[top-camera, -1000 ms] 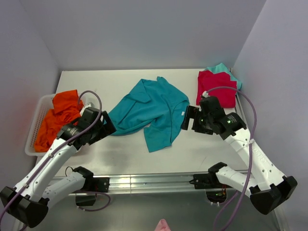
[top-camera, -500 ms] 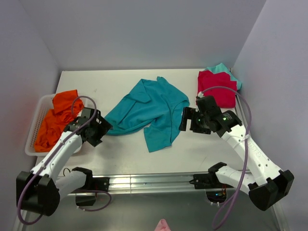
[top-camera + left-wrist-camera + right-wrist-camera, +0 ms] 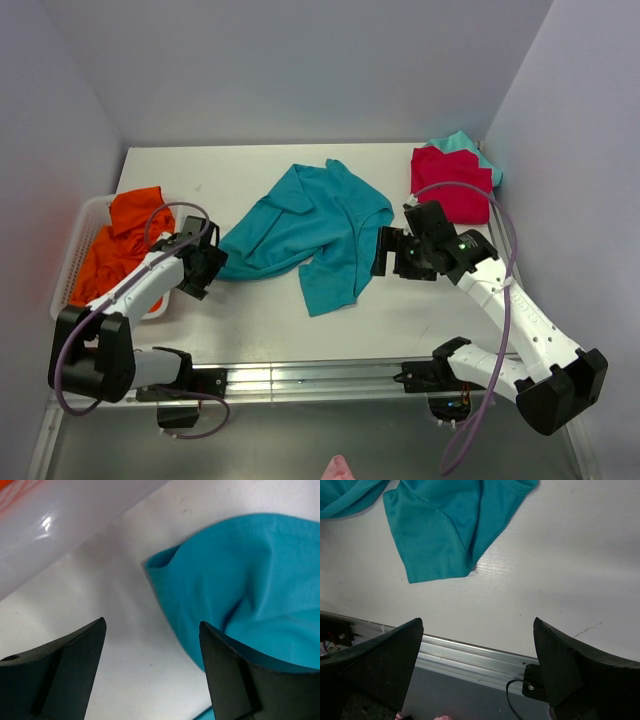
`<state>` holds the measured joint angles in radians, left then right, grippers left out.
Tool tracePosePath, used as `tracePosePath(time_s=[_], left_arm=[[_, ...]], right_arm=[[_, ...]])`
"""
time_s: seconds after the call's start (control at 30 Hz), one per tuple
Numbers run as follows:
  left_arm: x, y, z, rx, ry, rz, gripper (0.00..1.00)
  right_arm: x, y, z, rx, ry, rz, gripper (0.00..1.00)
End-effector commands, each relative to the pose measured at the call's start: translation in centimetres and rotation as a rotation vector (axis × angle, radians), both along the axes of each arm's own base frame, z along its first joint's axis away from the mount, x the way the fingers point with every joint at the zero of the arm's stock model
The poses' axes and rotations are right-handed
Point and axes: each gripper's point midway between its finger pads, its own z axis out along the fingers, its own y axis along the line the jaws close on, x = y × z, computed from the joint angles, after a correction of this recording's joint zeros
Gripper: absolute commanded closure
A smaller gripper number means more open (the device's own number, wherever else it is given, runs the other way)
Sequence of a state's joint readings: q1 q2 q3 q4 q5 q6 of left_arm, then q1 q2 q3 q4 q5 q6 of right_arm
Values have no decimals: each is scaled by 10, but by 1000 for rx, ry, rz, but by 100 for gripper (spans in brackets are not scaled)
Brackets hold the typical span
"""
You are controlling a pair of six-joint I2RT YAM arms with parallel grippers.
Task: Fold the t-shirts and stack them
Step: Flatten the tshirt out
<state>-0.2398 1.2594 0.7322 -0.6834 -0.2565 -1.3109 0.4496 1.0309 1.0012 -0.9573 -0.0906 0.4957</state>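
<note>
Flanking the one teal-blue t-shirt [image 3: 310, 225] on the tabletop [image 3: 250, 320], the left end effector [image 3: 152, 630] at its left corner and the right end effector [image 3: 477, 630] by its right edge gape, pinching nothing. Left of it, one orange t-shirt [image 3: 120, 245] in a basket [image 3: 90, 205]; beyond-right, one red t-shirt [image 3: 450, 185] atop one light-teal t-shirt [image 3: 460, 142]

Bare table [image 3: 250, 320] between tee [image 3: 310, 220] and basket [image 3: 90, 205]

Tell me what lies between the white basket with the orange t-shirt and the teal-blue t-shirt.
The left gripper, jaws open, by the teal-blue t-shirt's tip, in the top view. The left wrist view shows bare table between basket and shirt.
</note>
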Motion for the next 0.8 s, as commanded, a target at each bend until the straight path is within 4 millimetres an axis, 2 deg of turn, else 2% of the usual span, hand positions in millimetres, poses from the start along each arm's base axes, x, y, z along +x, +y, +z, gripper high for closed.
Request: tracePosePath(time_s=[0.0, 0.13, 0.3, 0.47, 0.5, 0.57, 0.6, 0.67, 0.77], left_arm=[[22, 9, 5, 45, -52, 62, 19], [31, 10, -2, 68, -49, 61, 27], [35, 12, -15, 89, -13, 62, 41], [41, 9, -25, 83, -14, 46, 45], [42, 9, -28, 82, -10, 42, 51], [42, 9, -31, 82, -4, 35, 56], [44, 7, -32, 72, -12, 31, 62], [42, 7, -37, 67, -4, 27, 68], [42, 8, -42, 60, 1, 17, 81]], right_arm=[[5, 0, 2, -21, -28, 24, 2], [8, -1, 4, -36, -29, 24, 3], [10, -4, 6, -60, -22, 17, 3], [10, -6, 8, -66, -21, 5, 3], [9, -8, 8, -73, -15, 1, 3], [9, -9, 9, -74, -17, -7, 3], [8, -10, 8, -78, -14, -12, 3], [6, -12, 7, -81, -10, -21, 3], [2, -13, 4, -78, 2, -38, 3]])
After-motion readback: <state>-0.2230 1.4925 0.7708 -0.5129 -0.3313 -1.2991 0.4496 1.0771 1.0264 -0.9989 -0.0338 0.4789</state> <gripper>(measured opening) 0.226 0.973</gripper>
